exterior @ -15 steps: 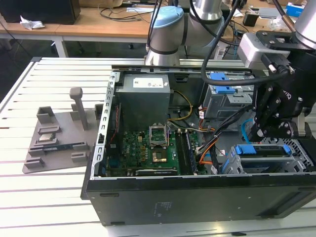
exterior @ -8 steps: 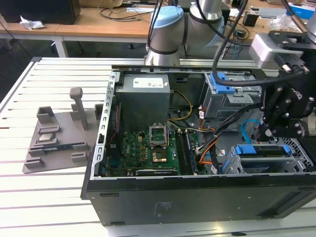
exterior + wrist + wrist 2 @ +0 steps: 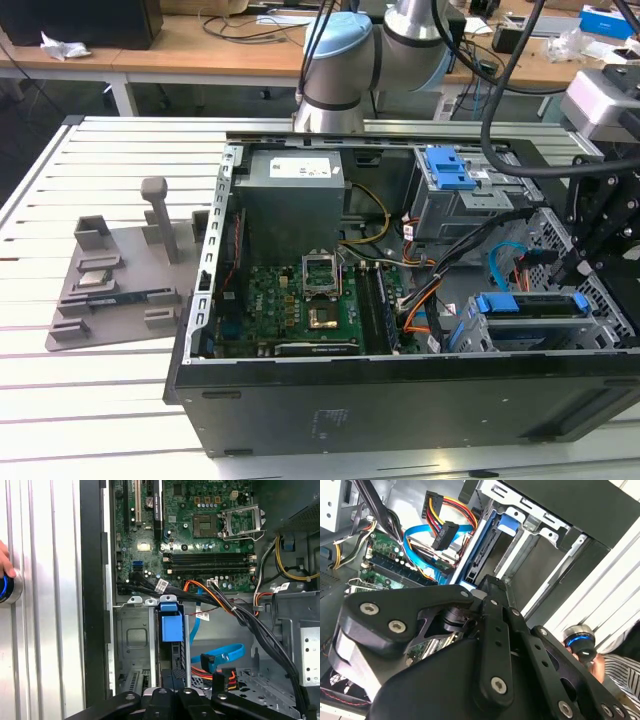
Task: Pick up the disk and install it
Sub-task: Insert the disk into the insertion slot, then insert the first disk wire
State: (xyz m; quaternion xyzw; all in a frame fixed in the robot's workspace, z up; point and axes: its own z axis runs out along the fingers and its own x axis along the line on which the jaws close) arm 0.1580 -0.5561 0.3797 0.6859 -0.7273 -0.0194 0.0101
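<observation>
While the arm (image 3: 345, 60) reaches over the open computer case (image 3: 400, 400), the disk (image 3: 530, 305) sits on edge in the drive cage (image 3: 600, 330) at the case's corner, toward the exterior view's right. Its blue carrier tab points up between the cage's metal walls. Both wrist views show the same slot: blue tab and dark drive edge in the first wrist view (image 3: 171, 627), blue carrier rail in the second (image 3: 480, 555).

Gripper (image 3: 172, 692): black fingers (image 3: 165, 700) hang directly above the disk's edge, close to it. Contact cannot be confirmed, but the jaws are shut; the linkage hides the tips in the second wrist view.

Blue data cable (image 3: 220, 655) and a bundle of red, orange and yellow power wires (image 3: 447, 507) lie loose just beside the cage. Green motherboard (image 3: 310, 300) fills the case floor; grey power supply (image 3: 292, 195) sits at the rear.

Grey fixture plate (image 3: 115, 275) lies on the slatted table (image 3: 100, 400), apart from the case.

A hand (image 3: 4, 560) rests on a blue-lit button (image 3: 6, 587) at the table edge.
</observation>
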